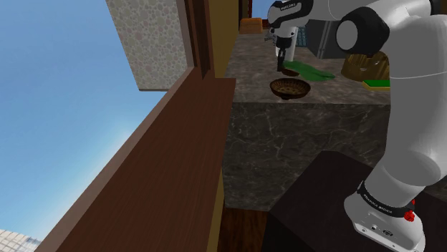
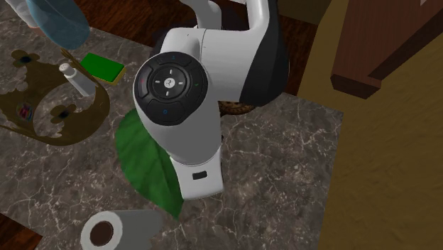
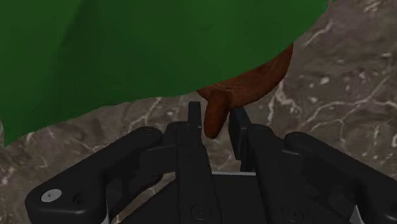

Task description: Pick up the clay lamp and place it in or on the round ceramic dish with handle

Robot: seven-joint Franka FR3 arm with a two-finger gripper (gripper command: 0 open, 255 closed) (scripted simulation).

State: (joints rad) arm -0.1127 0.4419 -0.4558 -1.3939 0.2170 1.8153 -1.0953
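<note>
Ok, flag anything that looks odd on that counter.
The big green leaf overlaps the brown lamp and hides most of it in the wrist view; its spout end pokes out at the gripper. Nothing looks spilled or broken.

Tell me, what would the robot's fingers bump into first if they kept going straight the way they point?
The brown lamp: its nub sits clasped between the fingers. Right behind it is probably the stone counter.

Green leaf (image 2: 145, 160), paper roll (image 2: 106, 231), marble counter (image 2: 284, 177)
</note>
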